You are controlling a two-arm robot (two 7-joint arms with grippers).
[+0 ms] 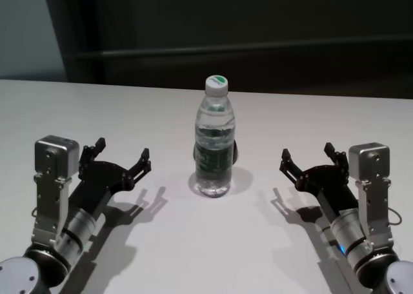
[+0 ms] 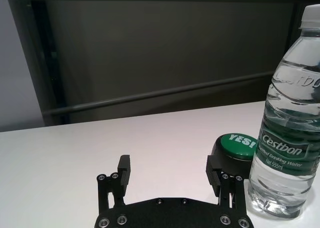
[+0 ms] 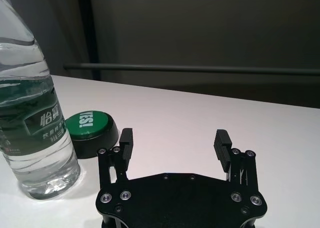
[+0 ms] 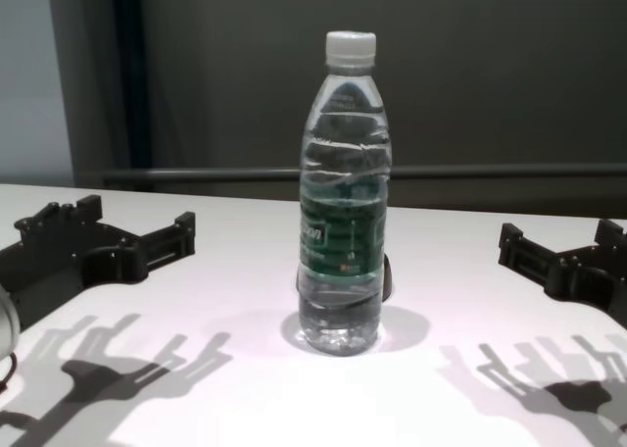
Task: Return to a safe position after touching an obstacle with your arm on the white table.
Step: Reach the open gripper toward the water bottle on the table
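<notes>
The obstacle (image 1: 214,139) is a tall clear water bottle with a white cap and dark green label, standing upright mid-table; it also shows as the obstacle (image 4: 341,192), the obstacle (image 2: 290,123) and the obstacle (image 3: 30,118). The white table (image 1: 97,107) spreads wide around it. My left gripper (image 1: 122,153) hovers open to the bottle's left, apart from it, with nothing between its fingers (image 2: 123,170). My right gripper (image 1: 308,157) hovers open to the bottle's right, also apart and empty, fingers (image 3: 221,143) spread.
A low black disc with a green "YES!" top (image 2: 236,147) sits just behind the bottle, also seen as the disc (image 3: 91,127). A dark wall with a horizontal rail (image 4: 490,173) runs behind the table's far edge.
</notes>
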